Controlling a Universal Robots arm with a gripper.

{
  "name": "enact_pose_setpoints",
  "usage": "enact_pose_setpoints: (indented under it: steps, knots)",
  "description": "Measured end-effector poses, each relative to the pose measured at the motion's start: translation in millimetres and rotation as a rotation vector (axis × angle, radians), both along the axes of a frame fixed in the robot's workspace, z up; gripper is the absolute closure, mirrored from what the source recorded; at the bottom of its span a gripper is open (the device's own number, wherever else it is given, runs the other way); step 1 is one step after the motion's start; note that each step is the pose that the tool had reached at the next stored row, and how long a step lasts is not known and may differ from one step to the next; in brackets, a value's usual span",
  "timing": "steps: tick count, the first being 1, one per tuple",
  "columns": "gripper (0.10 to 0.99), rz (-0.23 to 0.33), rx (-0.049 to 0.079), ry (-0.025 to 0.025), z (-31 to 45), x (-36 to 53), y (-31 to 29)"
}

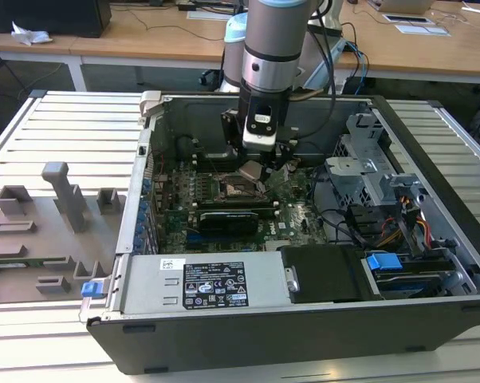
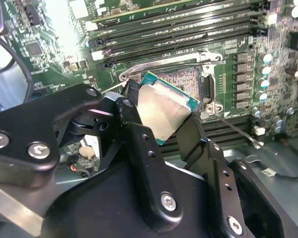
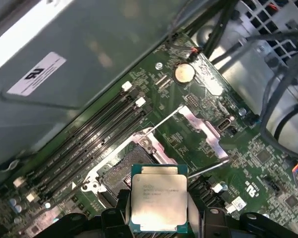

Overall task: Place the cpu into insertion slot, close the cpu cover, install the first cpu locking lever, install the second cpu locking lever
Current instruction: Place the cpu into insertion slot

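Observation:
My gripper [image 1: 253,169] reaches down into the open computer case and is shut on the cpu [image 2: 161,111], a flat square chip with a silvery top, gripped at two opposite edges by the black fingers [image 2: 134,116]. The cpu [image 3: 159,198] hangs tilted just above the green board, beside and partly over the insertion slot [image 3: 117,173]. The slot [image 2: 183,79] lies bare, a dark centre inside a silvery rim [image 1: 230,190]. The cpu cover [image 3: 203,130] stands swung open next to the slot. Two thin wire locking levers [image 3: 161,120] stick up loose, the other lever [image 3: 208,169] near the cpu.
Long black memory slots [image 2: 188,29] run on both sides of the socket. The case walls [image 1: 144,183] enclose the board; a labelled power supply [image 1: 216,283] lies in front, with a drive cage and cables [image 1: 375,191] on the exterior view's right. Grey fixtures [image 1: 64,195] stand on the slatted table.

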State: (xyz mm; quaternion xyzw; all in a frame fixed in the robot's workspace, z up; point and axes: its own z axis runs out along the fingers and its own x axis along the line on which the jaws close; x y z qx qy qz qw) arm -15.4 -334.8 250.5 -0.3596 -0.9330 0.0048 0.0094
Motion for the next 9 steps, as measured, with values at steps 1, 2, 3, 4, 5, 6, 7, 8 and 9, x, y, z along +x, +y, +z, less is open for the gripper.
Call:
enact_pose_setpoints:
  steps: [1,2,3,4,5,6,7,8,9]
  knots:
    - [0.541,-0.015,-0.001,0.0001,-0.1,0.0,0.0]
    - [0.541,-0.033,-0.002,0.0,-0.3,0.0,0.0]
    - [0.541,-0.063,-0.004,0.0,-0.5,0.0,0.0]
    - [0.541,-0.089,-0.007,-0.0001,-0.6,0.0,0.0]
    - [0.541,-0.112,-0.01,-0.0002,-0.7,0.0,0.0]
    - [0.541,-0.124,-0.012,-0.0002,-0.8,0.0,0.0]
    - [0.541,-0.136,-0.013,-0.0002,-0.8,0.0,0.0]
    - [0.541,-0.155,-0.016,-0.0003,-0.9,0.0,0.0]
    - [0.541,-0.184,-0.02,-0.0003,-0.9,0.0,0.0]
